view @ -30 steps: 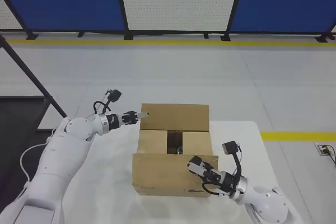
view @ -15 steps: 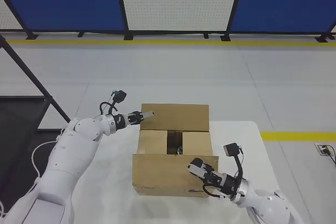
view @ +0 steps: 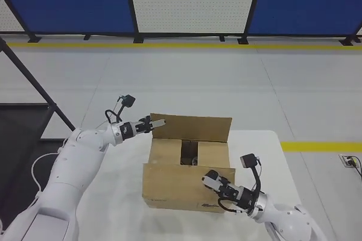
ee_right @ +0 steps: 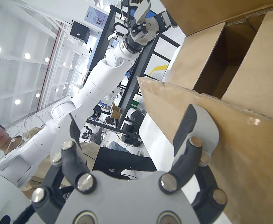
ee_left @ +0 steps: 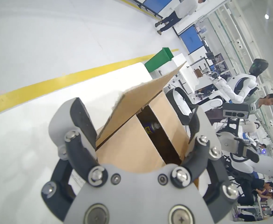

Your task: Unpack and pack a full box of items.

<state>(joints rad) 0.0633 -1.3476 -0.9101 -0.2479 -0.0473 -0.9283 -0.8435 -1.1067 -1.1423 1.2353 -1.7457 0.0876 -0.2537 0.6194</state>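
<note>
— Where is the cardboard box (view: 181, 188)?
— On the white table (view: 117, 202). Its two inner flaps lie down with a dark gap between them, and a blue-labelled can (ee_left: 151, 127) shows in that gap.
— And the left gripper (view: 159, 123)?
— At the left corner of the box's far flap (view: 193, 128), which is tilted up. Its fingers are apart.
— The right gripper (view: 210, 178)?
— At the right end of the box's near flap (ee_right: 232, 141), fingers spread, one finger (ee_right: 192, 127) against the flap's outer face.

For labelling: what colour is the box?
The box is plain brown, clearest in top view.
</note>
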